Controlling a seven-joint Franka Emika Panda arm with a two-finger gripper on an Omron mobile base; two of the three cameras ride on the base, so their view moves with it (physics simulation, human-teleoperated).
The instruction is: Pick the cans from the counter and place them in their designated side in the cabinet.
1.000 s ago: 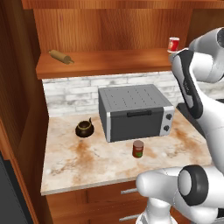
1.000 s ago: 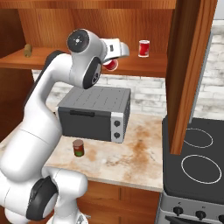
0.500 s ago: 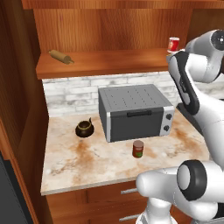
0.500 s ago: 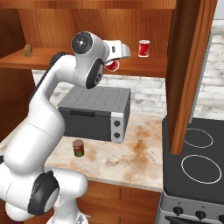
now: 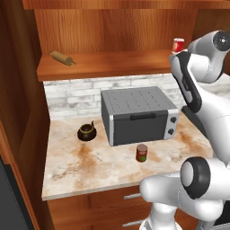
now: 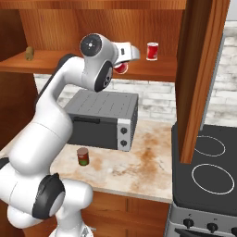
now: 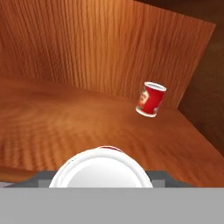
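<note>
Item: cabinet, open, reddish-brown wood, with one long plank shelf. On the shelf: a bright red can with a white band, upright at the right end near the back corner; in the hand view it lies at 2 o'clock, tilted by the camera's roll, with bare plank around it. A rolling pin lies well apart at the left end, at 10 o'clock in the left base view. Gripper: raised to shelf height, left of the red can and apart from it. A round white-faced object with a red rim sits at 6 o'clock in the hand view and covers the fingers, so whether the jaws are spread or clamped cannot be told; a red patch shows under the hand in the right base view. Counter, beige marble with brown stains: a dark can with a green label stands upright just in front of the grey toaster oven, near the middle of its front. A squat dark pot stands left of the oven, at 9 o'clock from it. The oven occupies the counter below the shelf, and the arm rises beside its right end. A black stovetop adjoins the counter on the right, behind the cabinet's wooden side panel.
</note>
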